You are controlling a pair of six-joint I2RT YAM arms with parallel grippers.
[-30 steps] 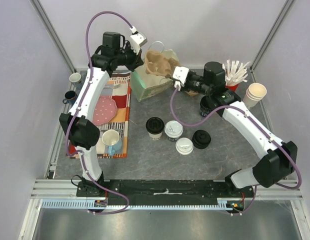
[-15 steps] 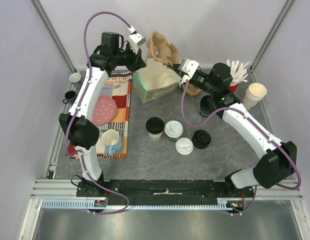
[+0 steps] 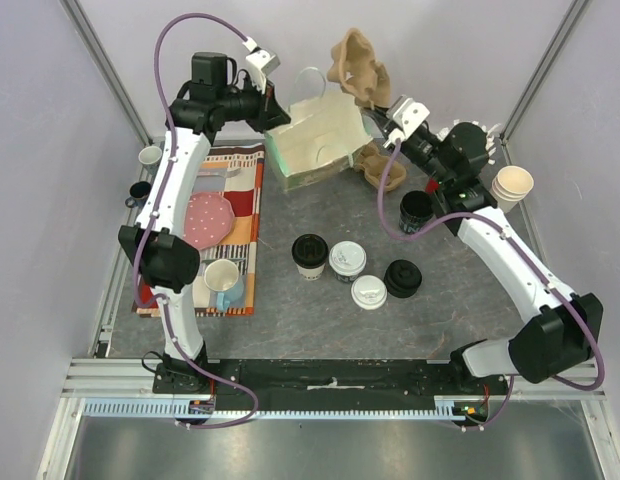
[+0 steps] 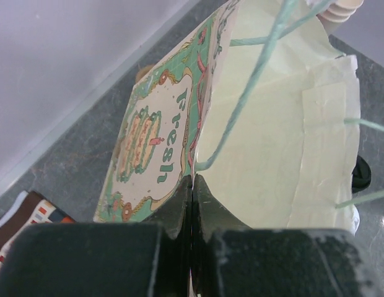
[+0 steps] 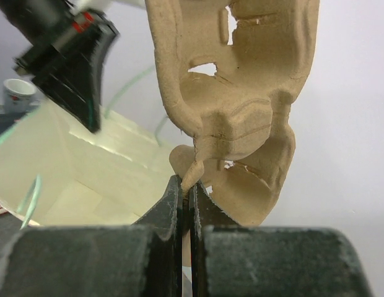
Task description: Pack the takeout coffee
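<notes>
Two coffee cups (image 3: 347, 259) with lids, one black and one white, stood together on the table (image 3: 290, 310), seen from above, well apart from your grippers. Left wrist: your left gripper (image 4: 192, 185) was clenched on the paper bag (image 4: 272, 142) rim. Right wrist: your right gripper (image 5: 186, 185) pinched the pulp carrier (image 5: 241, 93) by its edge, just beside the bag.

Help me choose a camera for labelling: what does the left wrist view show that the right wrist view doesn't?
Only the left wrist view: the printed green face of the paper bag and a corner of patterned cloth. Only the right wrist view: the pulp cup carrier, pinched in the shut right end effector. Both: the bag's pale inside, its green string handles, and the left end effector shut on the bag's rim.
</notes>
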